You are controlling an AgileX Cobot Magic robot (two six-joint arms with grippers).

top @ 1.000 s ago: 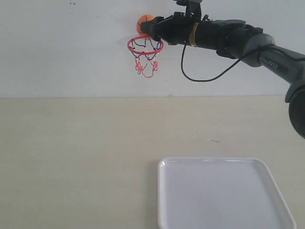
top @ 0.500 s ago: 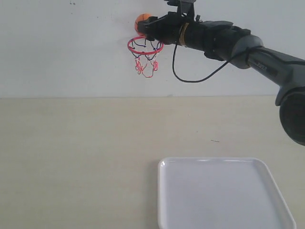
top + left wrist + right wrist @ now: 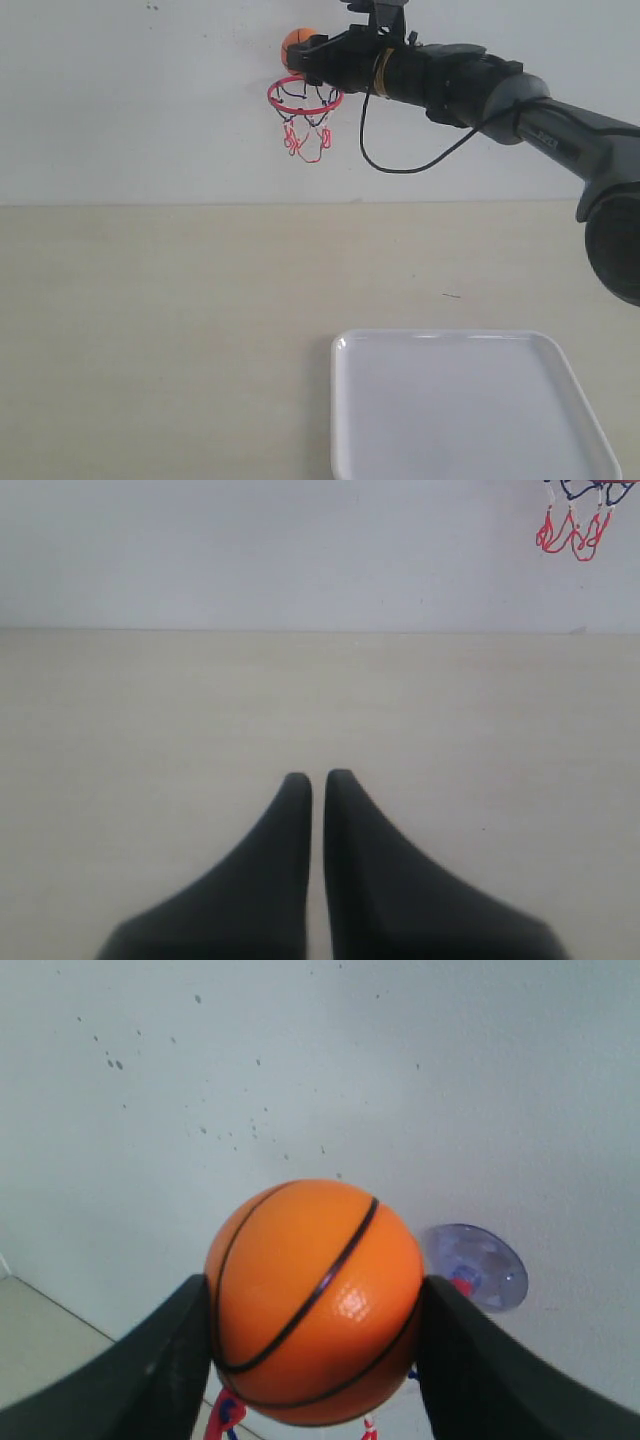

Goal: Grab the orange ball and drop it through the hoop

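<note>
The right gripper (image 3: 303,55): fingers (image 3: 160,1365) pinch the orange toy basketball (image 3: 313,1300) on both sides, just above the hoop (image 3: 305,98) ring on the wall (image 3: 150,100). The left gripper (image 3: 318,780): fingers pressed almost together, over the worktop (image 3: 150,710).

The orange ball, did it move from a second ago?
Yes. In the exterior view the orange ball, held by the right gripper, has gone a little up and to the left, while the hoop under it has stayed put.
</note>
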